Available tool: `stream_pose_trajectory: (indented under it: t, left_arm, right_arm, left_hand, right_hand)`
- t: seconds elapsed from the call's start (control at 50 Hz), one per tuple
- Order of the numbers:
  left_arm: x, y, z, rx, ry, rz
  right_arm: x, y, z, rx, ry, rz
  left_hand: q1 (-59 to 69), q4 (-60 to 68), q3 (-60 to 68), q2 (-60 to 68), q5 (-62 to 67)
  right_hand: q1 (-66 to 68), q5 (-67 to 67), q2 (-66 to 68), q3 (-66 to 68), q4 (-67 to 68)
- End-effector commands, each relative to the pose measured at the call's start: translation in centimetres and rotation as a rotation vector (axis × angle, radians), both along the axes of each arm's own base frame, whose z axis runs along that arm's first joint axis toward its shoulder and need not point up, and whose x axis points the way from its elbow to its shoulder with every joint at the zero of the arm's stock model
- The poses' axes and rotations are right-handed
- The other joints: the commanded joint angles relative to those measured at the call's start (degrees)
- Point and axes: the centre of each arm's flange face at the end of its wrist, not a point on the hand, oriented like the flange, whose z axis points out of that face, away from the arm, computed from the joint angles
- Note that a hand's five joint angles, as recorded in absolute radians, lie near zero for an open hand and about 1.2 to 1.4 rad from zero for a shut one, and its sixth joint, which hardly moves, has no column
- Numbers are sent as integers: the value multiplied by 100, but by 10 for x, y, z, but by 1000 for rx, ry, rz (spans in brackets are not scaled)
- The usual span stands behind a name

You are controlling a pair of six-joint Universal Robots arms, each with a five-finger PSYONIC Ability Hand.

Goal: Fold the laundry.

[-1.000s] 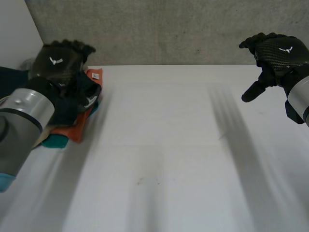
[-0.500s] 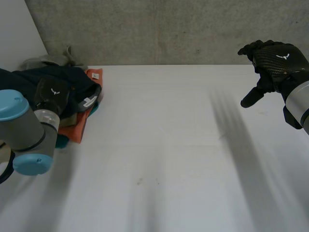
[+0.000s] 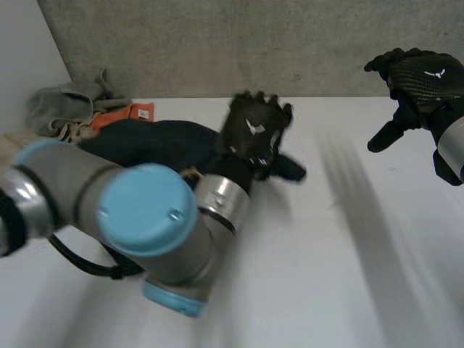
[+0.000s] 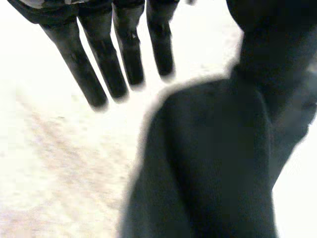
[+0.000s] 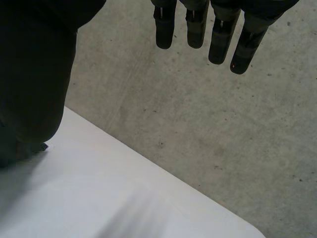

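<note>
Head view: left hand (image 3: 254,134) at dark garment (image 3: 159,141), hold I cannot tell; right hand (image 3: 420,72) fingers straight, empty. I'd spread it flat on the table (image 3: 341,275) with 2 hands.

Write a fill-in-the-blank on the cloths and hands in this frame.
1. The tagged cloth in the pile is ___.
2. The right hand, raised with straight fingers, holds ___.
3. The left hand is beside a garment that is ___ than the grey cloth.

Missing words: orange; nothing; darker.
</note>
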Motion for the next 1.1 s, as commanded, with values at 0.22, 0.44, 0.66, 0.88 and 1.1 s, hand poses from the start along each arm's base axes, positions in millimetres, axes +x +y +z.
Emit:
stream_pose_trajectory:
  t: [0.22,0.44,0.66,0.88,1.1]
  left_arm:
    - [94,19,34,106,-83,196]
    - [157,41,-36,403,-254,313]
    - [170,56,-70,621,-299,332]
    - [168,40,-84,651,-325,365]
    - [164,29,-89,632,-309,376]
  right_arm:
    - [7,-4,-32,88,153,37]
    - [51,39,-102,325,326,323]
    - [66,45,-157,278,411,443]
    - [79,48,-188,290,431,487]
    - [80,38,-181,231,407,454]
  left_hand:
    - [-1445,-1864,-1927,-1880,-1841]
    - [354,-65,-128,-81,-42]
    - [1971,1553,1489,1536,1575]
    - [928,509,445,493,531]
    - [944,526,462,509,548]
  right_hand:
    - [-111,-360,-263,-216,-327]
    - [331,82,179,226,115]
    - [1529,1280,1377,1424,1313]
    - [2982,2733,2830,2877,2766]
    - [6889,6640,6737,6784,6673]
